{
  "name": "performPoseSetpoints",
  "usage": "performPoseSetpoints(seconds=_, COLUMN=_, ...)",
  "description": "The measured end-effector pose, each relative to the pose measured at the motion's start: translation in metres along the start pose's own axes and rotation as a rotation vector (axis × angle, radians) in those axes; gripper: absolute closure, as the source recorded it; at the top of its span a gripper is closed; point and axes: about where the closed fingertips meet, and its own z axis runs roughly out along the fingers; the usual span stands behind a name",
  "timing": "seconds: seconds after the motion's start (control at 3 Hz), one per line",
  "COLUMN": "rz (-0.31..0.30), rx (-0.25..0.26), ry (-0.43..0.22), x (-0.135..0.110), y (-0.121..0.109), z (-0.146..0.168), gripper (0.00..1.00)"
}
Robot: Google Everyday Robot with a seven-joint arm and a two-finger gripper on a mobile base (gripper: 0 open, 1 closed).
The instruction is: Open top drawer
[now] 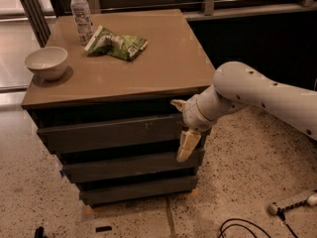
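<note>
The top drawer is the widest dark grey-brown front under the brown cabinet top, with small pale scratch marks right of centre. Its front stands a little forward of the cabinet face. My gripper is at the drawer's right end, open. One pale finger sits at the drawer's upper right corner in the dark gap under the top. The other finger hangs down over the drawer's lower right edge. The white arm reaches in from the right.
On the cabinet top stand a white bowl at the left, a clear bottle at the back and a green snack bag. Two narrower drawer fronts lie below. A black cable and a grey tool lie on the floor at the right.
</note>
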Motion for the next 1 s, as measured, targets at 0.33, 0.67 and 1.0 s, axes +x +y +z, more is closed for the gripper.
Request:
performPoseSetpoints(seconds=0.33, rz=0.011, rx=-0.009, ry=0.016, x=0.009, y=-0.005, z=0.013, gripper=0.0)
performPoseSetpoints(seconds=0.67, rz=0.027, rx=-0.046, ry=0.011, x=0.022, y=-0.025, z=0.049, gripper=0.0)
performPoseSetpoints(seconds=1.0, rz=0.029, rx=-0.058, ry=0.012, x=0.021, y=-0.025, z=0.05, gripper=0.0)
